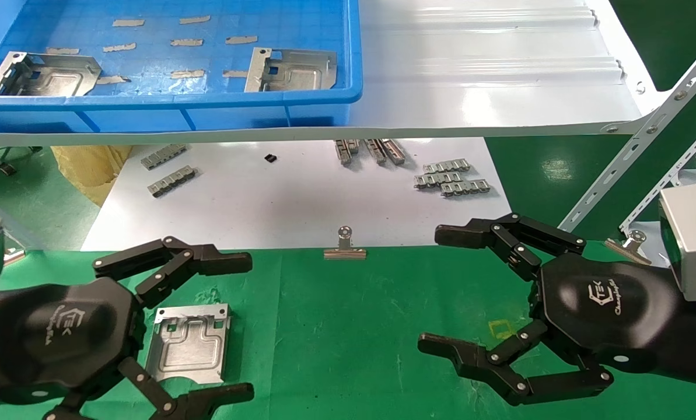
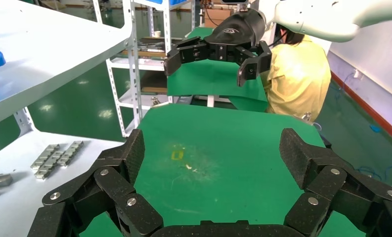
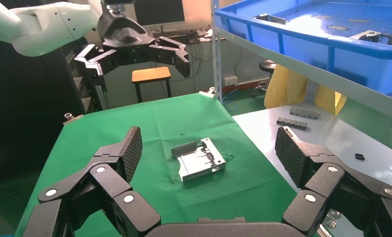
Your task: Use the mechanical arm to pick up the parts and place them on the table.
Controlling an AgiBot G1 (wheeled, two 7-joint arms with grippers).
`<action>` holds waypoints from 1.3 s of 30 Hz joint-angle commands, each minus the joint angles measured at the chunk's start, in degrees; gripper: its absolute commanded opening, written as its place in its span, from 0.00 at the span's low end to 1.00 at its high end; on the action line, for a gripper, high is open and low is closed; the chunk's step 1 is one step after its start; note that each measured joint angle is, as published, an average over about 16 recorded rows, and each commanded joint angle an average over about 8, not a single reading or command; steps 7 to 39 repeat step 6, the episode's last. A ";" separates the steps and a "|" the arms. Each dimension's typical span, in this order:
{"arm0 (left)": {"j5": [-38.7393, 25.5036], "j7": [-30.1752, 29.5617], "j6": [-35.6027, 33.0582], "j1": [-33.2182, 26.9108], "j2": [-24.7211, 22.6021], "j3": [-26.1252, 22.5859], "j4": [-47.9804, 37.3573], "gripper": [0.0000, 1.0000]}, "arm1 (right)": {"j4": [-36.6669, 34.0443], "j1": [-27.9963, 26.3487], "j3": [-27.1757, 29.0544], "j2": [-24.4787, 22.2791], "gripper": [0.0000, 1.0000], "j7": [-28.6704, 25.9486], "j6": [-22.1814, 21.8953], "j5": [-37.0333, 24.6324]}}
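Green table (image 1: pixel 348 326), both end effectors hovering, spread wide

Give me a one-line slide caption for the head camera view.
Both hands, left and right, open above the green table; one metal part delivered, two left in the blue bin.

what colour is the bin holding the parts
Blue bin, holding two silver parts; clearest in the head view.

Bare green table (image 1: pixel 353 332) lies between both claws.
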State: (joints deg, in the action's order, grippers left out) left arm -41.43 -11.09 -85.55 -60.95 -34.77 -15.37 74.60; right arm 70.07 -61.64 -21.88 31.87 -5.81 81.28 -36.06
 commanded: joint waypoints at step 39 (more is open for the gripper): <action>-0.17 0.17 -0.04 -0.27 -0.11 -0.29 -0.47 1.00 | 0.01 0.00 0.00 0.00 1.00 0.00 0.00 0.00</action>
